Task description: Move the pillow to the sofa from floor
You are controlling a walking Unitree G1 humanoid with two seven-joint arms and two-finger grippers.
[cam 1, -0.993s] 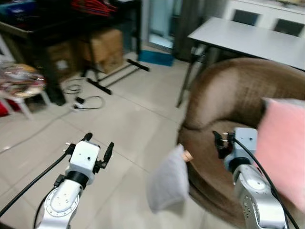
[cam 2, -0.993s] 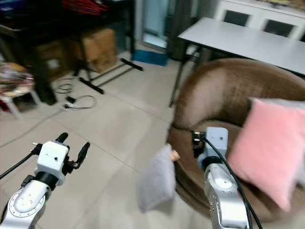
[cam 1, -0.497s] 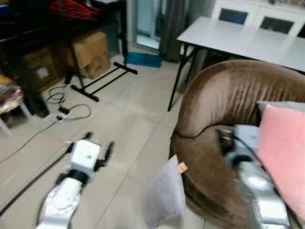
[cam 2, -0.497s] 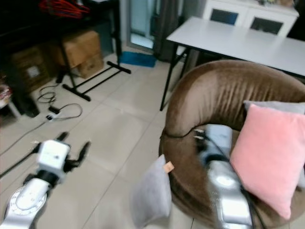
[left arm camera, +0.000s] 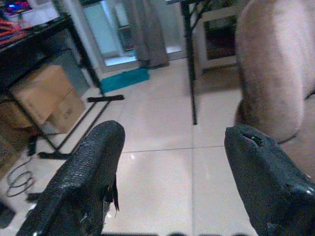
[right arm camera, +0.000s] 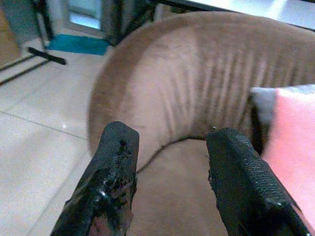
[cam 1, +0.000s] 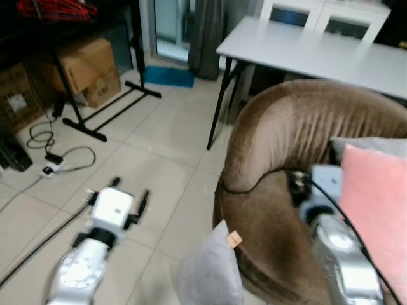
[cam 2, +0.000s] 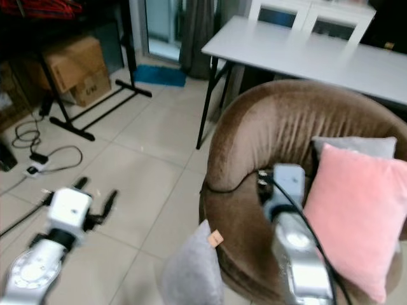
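**Grey pillow low between my two arms, nothing gripped yet**

While I look down through my head camera, the grey pillow [cam 2: 191, 276] stands on end on the floor [cam 2: 146, 171], leaning against the front edge of the brown sofa [cam 2: 286, 127], its long axis roughly upright and its lower part cut off by the frame. It lies below and between my grippers. My left gripper [cam 1: 127, 194] hovers over bare tiles to the pillow's left; my right gripper [cam 2: 262, 181] is over the sofa seat, beside a pink cushion [cam 2: 356, 216]. The right looks slightly nearer, I judge.

Along my left wrist, the fingers [left arm camera: 83, 182] are spread wide and empty, tiles beyond.

Along my right wrist, the fingers [right arm camera: 110, 187] are parted, empty, facing the sofa back.
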